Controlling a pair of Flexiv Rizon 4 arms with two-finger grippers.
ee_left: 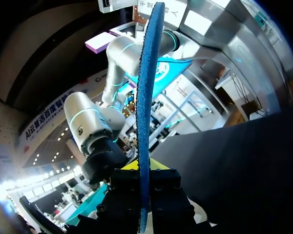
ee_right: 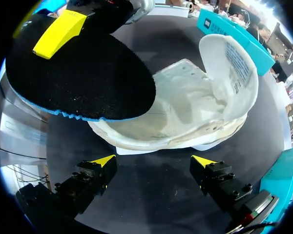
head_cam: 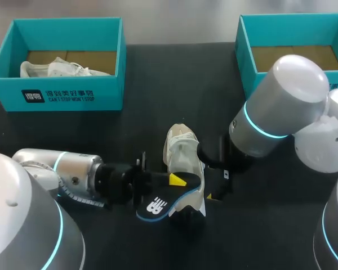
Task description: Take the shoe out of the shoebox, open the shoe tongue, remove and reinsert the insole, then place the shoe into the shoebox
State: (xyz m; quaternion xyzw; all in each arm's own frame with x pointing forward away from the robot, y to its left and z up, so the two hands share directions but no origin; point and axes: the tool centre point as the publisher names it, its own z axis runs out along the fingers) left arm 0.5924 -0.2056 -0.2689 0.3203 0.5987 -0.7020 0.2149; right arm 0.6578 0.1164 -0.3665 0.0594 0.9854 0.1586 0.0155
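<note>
Insole (head_cam: 160, 205) held over the shoe (head_cam: 180, 149) in the middle of the desk (head_cam: 158, 101)
The left jaws pinch the black insole above the shoe's near end; the right jaws stand spread just beside the shoe. The teal shoebox (head_cam: 56, 95) at the far left corner holds a white shoe (head_cam: 62, 68); the far right shoebox (head_cam: 246, 56) shows cardboard floor

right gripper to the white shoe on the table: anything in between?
Nothing. The right wrist view shows only bare black tabletop between the open right gripper and the white low-cut shoe. The black, blue-edged insole hangs beyond, partly over the shoe.
</note>
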